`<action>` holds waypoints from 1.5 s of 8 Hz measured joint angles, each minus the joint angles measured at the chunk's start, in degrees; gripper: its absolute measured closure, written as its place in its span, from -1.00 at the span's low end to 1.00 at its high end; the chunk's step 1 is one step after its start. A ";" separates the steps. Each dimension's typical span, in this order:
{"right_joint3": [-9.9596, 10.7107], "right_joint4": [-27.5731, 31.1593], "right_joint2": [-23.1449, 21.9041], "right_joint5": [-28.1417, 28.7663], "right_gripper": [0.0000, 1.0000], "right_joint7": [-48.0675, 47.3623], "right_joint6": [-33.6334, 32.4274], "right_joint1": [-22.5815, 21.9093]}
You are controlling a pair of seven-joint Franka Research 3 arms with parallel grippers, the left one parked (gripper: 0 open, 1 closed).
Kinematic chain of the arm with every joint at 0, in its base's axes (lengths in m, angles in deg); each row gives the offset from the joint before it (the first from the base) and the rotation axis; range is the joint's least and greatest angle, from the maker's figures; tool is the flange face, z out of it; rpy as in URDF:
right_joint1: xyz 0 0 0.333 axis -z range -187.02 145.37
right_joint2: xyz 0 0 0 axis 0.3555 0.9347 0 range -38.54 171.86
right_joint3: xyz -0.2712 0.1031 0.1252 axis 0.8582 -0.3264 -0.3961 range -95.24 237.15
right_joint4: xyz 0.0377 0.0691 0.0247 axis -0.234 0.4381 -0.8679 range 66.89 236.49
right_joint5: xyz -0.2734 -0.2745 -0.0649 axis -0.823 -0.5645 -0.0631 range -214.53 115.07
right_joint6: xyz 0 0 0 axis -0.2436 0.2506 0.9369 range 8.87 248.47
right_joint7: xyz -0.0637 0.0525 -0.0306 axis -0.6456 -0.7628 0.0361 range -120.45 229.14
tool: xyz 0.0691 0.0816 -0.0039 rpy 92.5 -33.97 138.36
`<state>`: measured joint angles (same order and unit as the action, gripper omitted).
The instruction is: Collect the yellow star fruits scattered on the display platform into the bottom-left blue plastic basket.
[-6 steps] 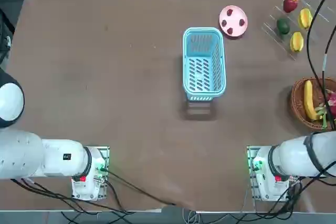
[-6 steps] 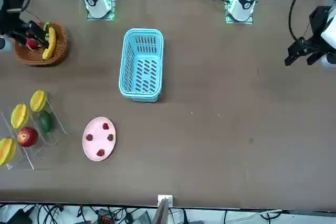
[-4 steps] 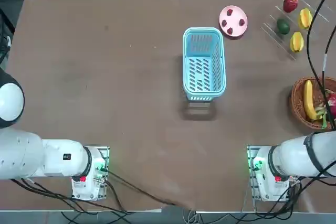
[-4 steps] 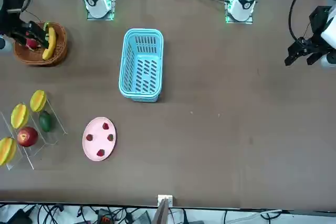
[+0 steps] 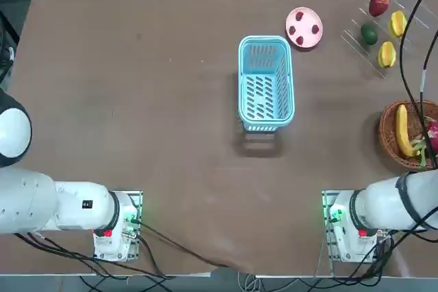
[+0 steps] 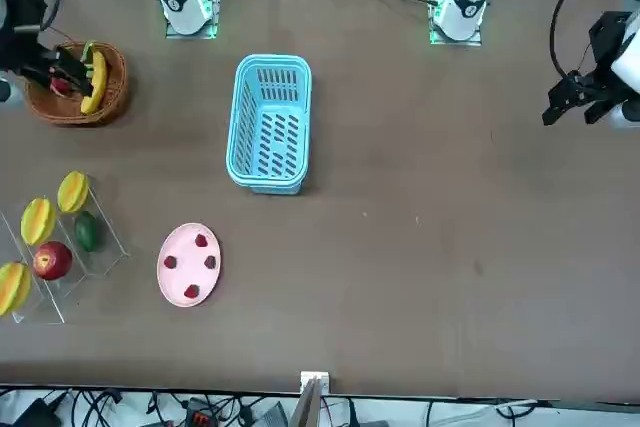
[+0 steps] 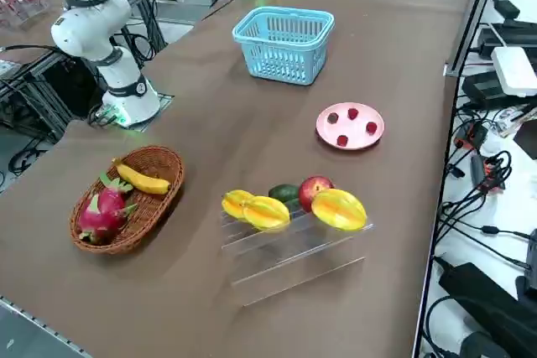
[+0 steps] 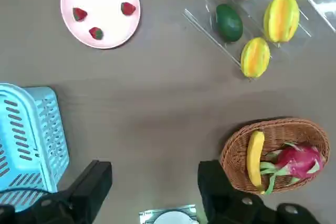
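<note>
Table (image 5: 137, 100) not clear; third star fruit (image 8: 282, 17) perhaps beyond right gripper (image 8: 155, 184) view.

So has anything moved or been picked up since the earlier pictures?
Nothing visibly changed. The right gripper hangs open and empty above the table, holding nothing. All three yellow star fruits lie on the display platform, and the blue plastic basket is empty in the same place.

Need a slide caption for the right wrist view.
Open right gripper high over table, star fruits on clear rack, blue basket empty.
</note>
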<state>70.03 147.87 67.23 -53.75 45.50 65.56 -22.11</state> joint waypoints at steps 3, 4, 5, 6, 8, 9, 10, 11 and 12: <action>0.52 0.17 4.70 -0.10 -1.00 5.84 4.87 4.92; 0.73 0.12 6.95 -0.17 -1.00 9.73 7.96 7.40; 0.89 -0.07 9.11 -0.18 -1.00 14.13 11.07 10.28; 1.02 -0.57 11.45 -0.24 -1.00 18.26 14.37 12.65; 1.02 -4.33 17.71 -0.37 -1.00 22.67 19.80 14.55; 1.03 -8.12 21.83 -0.46 -1.00 24.06 21.83 15.02; 1.03 -12.95 26.16 -0.51 -1.00 25.44 23.16 15.54; 1.03 -18.14 30.20 -0.55 -1.00 26.36 23.58 15.88; 1.03 -22.12 33.17 -0.61 -1.00 27.35 24.46 16.05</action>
<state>71.05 125.75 100.40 -54.36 72.85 90.02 -6.06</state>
